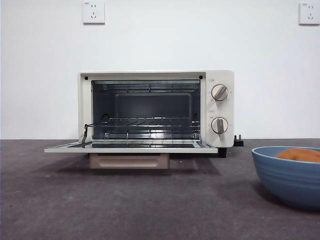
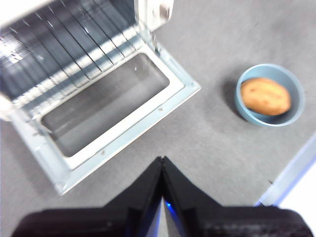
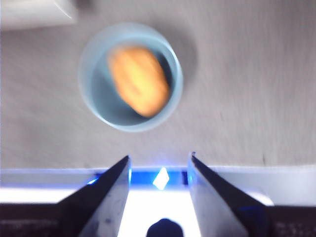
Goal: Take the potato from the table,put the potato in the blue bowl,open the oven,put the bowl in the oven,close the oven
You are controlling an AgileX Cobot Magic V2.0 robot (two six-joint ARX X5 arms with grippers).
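Right gripper (image 3: 159,163) hangs open above the bowl (image 1: 287,175).
Potato (image 1: 299,154) sits in it, right of the open oven (image 1: 155,110); left gripper (image 2: 162,165) closed, empty. Next, I judge: grasp the rim.

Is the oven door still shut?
No, the oven door lies folded down flat, showing the wire rack inside.

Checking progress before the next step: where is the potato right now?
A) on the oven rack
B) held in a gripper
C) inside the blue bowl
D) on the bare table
C: the potato lies inside the blue bowl, which stands on the table apart from the open oven; neither gripper holds anything.
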